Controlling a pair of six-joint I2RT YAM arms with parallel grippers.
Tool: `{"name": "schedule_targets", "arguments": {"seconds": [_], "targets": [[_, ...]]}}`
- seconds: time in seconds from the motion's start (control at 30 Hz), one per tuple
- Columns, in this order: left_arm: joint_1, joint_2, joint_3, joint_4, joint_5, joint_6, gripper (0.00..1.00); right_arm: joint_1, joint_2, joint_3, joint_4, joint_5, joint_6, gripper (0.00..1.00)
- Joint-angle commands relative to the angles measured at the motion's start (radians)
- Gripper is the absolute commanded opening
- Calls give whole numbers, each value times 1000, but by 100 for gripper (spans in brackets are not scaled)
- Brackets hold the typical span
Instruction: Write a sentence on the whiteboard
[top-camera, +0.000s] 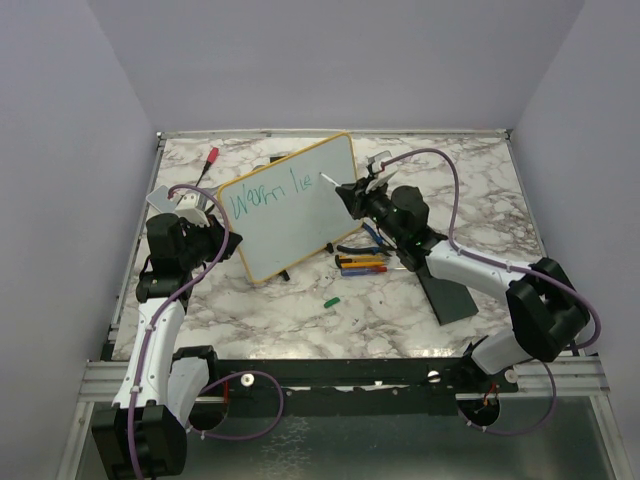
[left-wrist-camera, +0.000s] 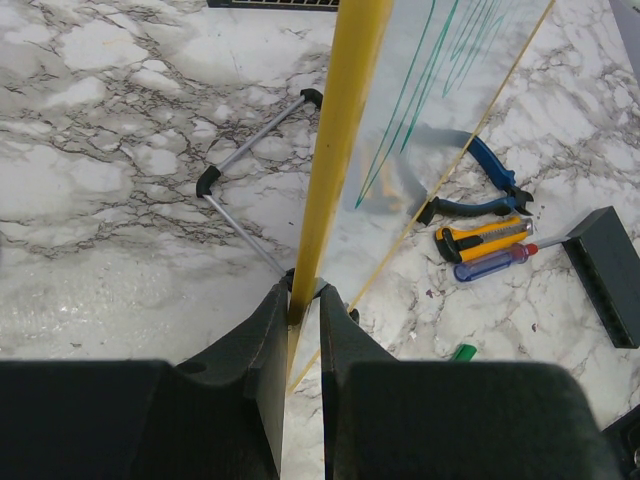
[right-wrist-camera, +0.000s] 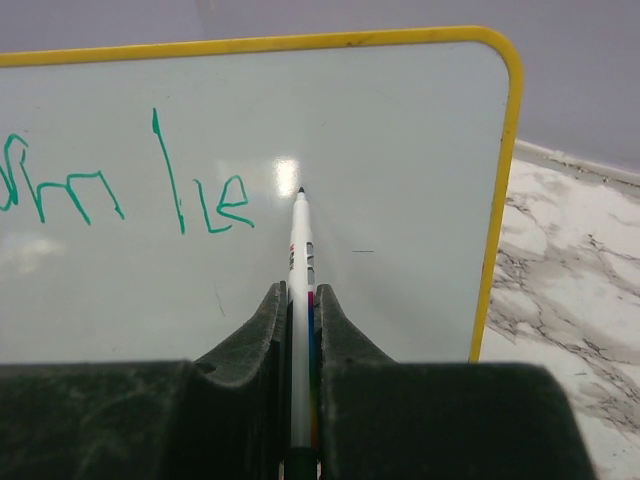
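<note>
- A whiteboard (top-camera: 295, 215) with a yellow frame stands tilted near the middle of a marble table (top-camera: 270, 312), its writing face turned toward the right arm.
- The sentence (top-camera: 272, 194) is in teal-green marker along the top of the board and reads "Warm Ice".
- The left gripper (left-wrist-camera: 303, 296) is closed narrowly on the board's yellow left edge, one finger on each side of the frame.
- The right gripper (right-wrist-camera: 302, 300) is clamped tight on a white marker (right-wrist-camera: 300, 245), which points at the board.
- The marker's dark tip sits just right of the "e", at the board's surface; whether it touches cannot be told.
- On the table to the right of the board lie blue-handled pliers (left-wrist-camera: 492, 178), a yellow utility knife (left-wrist-camera: 484, 236) and a blue-handled screwdriver (left-wrist-camera: 488, 264), close together.
- A flat black pad (top-camera: 447, 292) lies under the right arm, a small green cap (top-camera: 330, 301) lies in front of the board, and a red-handled screwdriver (top-camera: 211, 156) lies at the far left.
</note>
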Motion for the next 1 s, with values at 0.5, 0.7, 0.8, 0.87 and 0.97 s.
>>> {"name": "schedule_targets", "arguments": {"seconds": [0.5,0.7,0.8,0.87,0.97], "targets": [[4,-13,1,22,-26,4,0,-10,22,4,21,-103,-25,1],[5,-13,1,22,-26,3,0,-9,19,-30,16,-101,-10,1],[4,-13,1,22,-26,5,0,-10,18,-37,11,-73,-8,1],[4,-13,1,22,-25,4,0,-11,12,-44,12,-50,-7,1],[4,-13,1,23,-24,3,0,-12,6,-44,13,-15,-9,1]]}}
